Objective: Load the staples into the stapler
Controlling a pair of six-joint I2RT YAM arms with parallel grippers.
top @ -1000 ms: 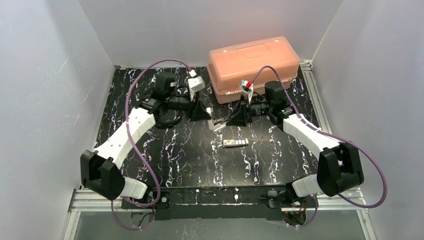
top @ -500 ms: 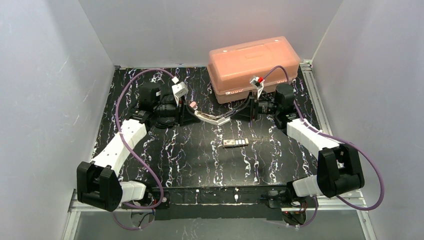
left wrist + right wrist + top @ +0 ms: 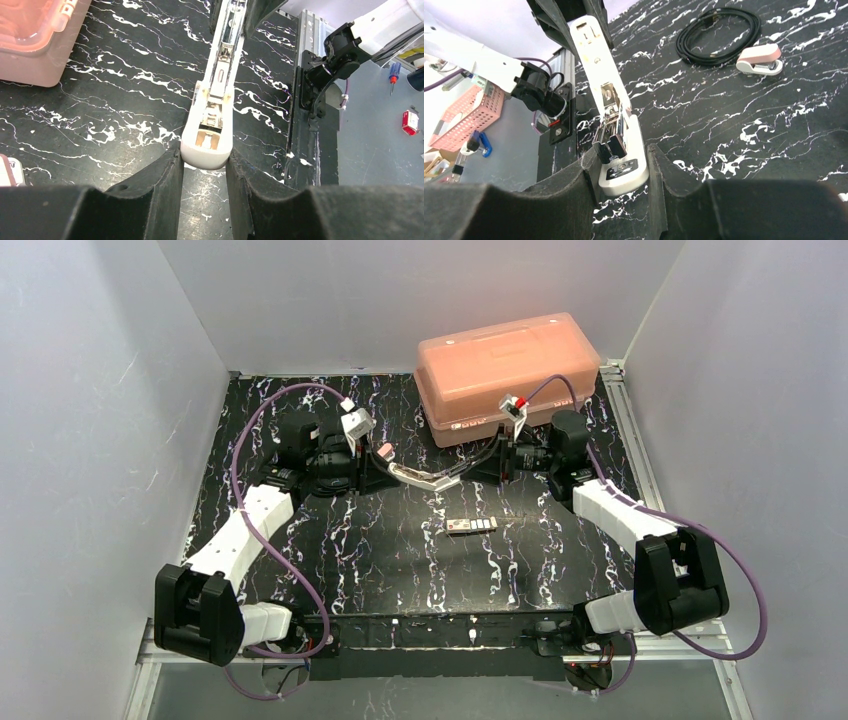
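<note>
Top external view: the stapler (image 3: 420,477) hangs folded open over the counter (image 3: 380,560), upper middle of frame, one end clamped in the left pincer (image 3: 383,471), the other in the right pincer (image 3: 470,466). The staples (image 3: 471,526) lie mid-frame. Neither pincer is free; releasing one end may let the stapler snap closed or twist loose

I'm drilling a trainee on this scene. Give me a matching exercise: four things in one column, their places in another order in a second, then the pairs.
1. white plastic oblong stapler
2. translucent orange plastic box
3. coiled black cable
4. small flat tan-and-white packet

A. at the table's far edge
B. alone mid-table
C. beside a small pink-and-white stapler
D. clamped between left gripper and right gripper

Pairs: 1-D, 2-A, 3-C, 4-B
</note>
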